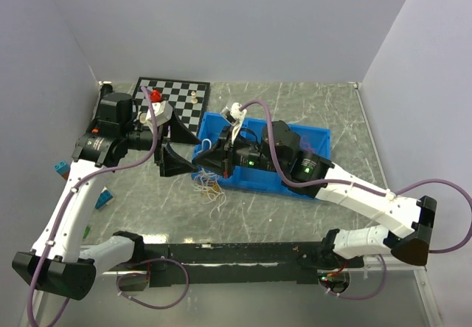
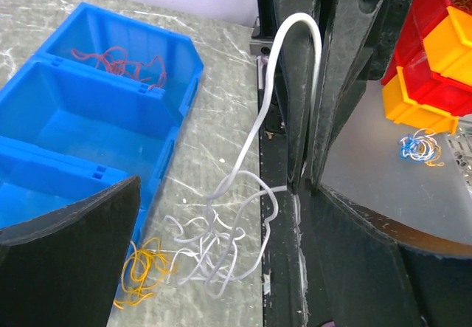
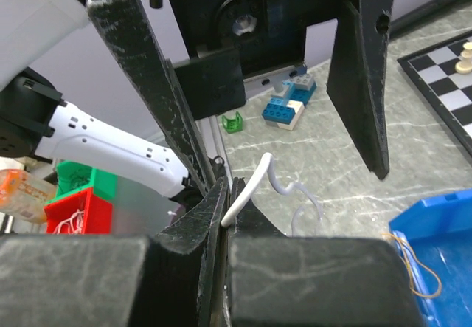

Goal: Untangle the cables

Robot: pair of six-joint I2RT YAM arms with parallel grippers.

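Judging the white cable limp, light and best gripped mid-loop, I had it pinched in the right claw, left claw wide.

- Right gripper: jaws pressing together at the bottom of the frame, pinching the white cable.
- White cable: rising from the pinch, then curling away in loose bends over the marbled table.
- Left gripper: facing the camera with its fingers standing wide apart. One is slanting down to just beside the pinch, and the other is hanging above the table.
- Blue bin: showing one corner at lower right, with a yellow cable draped over its edge.
- Chessboard: sitting at upper right.
- Blue-and-white blocks: resting on the table, with a small green piece near them.
- Red bin: sitting at left.
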